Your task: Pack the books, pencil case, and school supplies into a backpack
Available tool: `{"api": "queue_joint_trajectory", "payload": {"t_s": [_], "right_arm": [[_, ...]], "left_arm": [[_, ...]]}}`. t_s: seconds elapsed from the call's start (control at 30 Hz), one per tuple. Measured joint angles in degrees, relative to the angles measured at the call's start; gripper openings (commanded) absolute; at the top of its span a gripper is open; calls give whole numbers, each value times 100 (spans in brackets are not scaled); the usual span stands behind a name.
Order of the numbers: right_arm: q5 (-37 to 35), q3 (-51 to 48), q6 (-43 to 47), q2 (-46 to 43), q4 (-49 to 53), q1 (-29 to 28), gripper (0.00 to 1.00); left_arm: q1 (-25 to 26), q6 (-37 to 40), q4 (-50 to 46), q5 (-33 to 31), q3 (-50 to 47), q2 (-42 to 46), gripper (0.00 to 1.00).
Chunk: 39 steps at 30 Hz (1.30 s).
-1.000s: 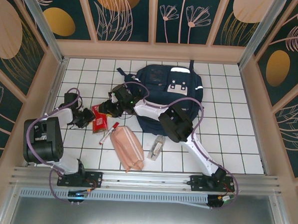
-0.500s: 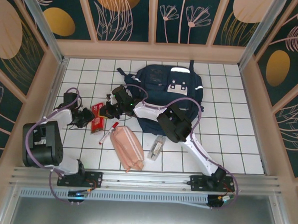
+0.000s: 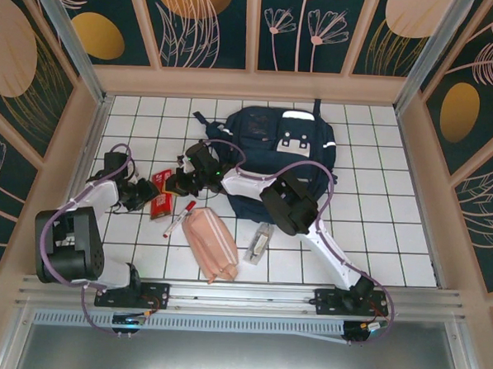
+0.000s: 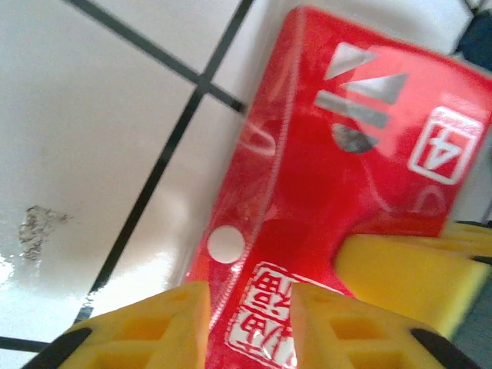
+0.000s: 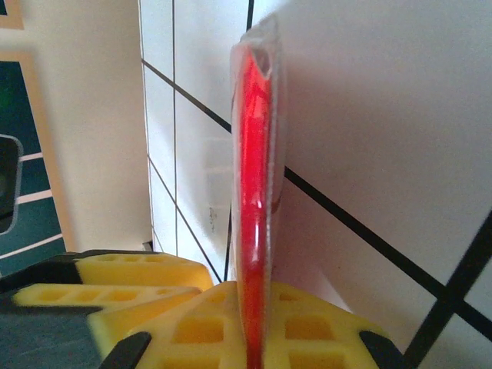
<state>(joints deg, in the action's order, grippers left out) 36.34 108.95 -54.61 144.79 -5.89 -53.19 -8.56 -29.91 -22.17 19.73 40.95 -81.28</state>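
Grip check: right gripper [image 5: 250, 327] pinches the red flat pack [image 5: 254, 154] edge-on; left gripper [image 4: 250, 304] sits slightly parted at its end. We see the backpack [image 3: 285, 166] just right of it in the top view, nearer the right arm.

My table [image 3: 376, 241] is white tile with dark grout. Lying on it: navy backpack [image 3: 285, 153], far centre; salmon pencil case [image 3: 210, 245], near my bases; red-and-white marker [image 3: 178, 220] just left of it; small clear case [image 3: 261, 241] to its right. Red flat pack [image 3: 163, 201] beyond the marker; contact with the tile undetermined.
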Motion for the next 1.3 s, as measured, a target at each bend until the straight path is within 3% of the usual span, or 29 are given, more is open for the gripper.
{"api": "queue_joint_trajectory", "payload": {"t_s": [0.27,0.43,0.57,0.67,0.8,0.97,1.13,1.3], "right_arm": [[-393,-787,-125,-782,-7,212,0],[-682,-2103,-297,-2398,-125,813,0],[-914,-3064,-319,-3919,-107,1589,0],[-1154,-3650,-264,-5047,129,2328,0],[-1572,-4240,68,-6406,997,3224,0],[-1871,-4741,634,-7742,2199,4409,0],[-1886,-5180,1088,-8784,3091,5639,0],[-1696,-5246,1445,-9053,3611,6065,0]], "left_arm": [[214,378,37,299,350,1110,48],[1080,804,927,452,243,2168,54],[1596,1250,1572,629,216,2288,61],[2441,2103,1633,767,299,2002,69],[3753,3359,1572,743,695,1366,70],[4734,4612,1528,179,1742,74,75],[5128,5947,1537,-254,2404,-1010,77],[5121,7281,1259,-660,2743,-1952,78]]}}
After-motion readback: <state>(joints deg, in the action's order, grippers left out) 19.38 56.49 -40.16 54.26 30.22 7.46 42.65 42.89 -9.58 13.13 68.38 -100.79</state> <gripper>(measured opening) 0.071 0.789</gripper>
